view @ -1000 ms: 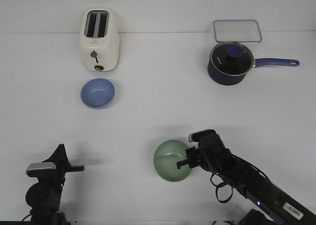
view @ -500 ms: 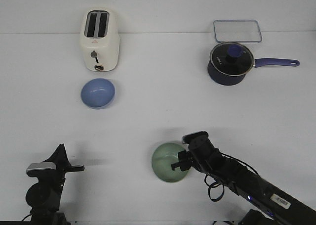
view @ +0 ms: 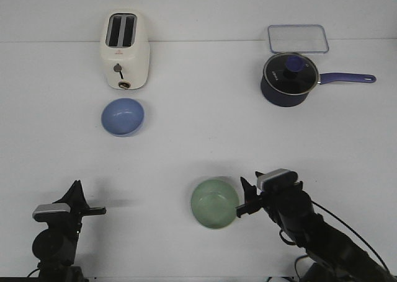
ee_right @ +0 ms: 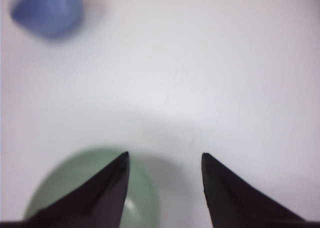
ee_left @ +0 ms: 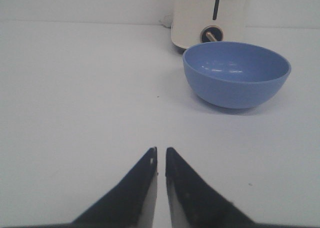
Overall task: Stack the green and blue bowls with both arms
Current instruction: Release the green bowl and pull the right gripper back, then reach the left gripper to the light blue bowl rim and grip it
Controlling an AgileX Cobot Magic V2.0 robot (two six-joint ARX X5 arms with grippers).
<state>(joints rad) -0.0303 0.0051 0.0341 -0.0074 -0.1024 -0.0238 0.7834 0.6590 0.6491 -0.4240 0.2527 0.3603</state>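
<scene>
Green bowl sat lower centre, blue bowl upper left by toaster. Right gripper was spread wide at green's rim, gripping nothing; left gripper nearly closed, empty. Risk: a thin rim pinch could tip the bowl.

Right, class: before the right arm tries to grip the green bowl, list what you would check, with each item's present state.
1. Right gripper open: ok, its fingers stand apart.
2. Gripper straddles the green bowl's rim: cannot tell; the right wrist view shows one finger over the bowl, the other over bare table.
3. Green bowl upright, opening up: ok.
4. Blue bowl upright and unobstructed on top: ok; it sits in front of the toaster.
5. Left gripper clear of the blue bowl: ok; it is closed and well short of it.
</scene>
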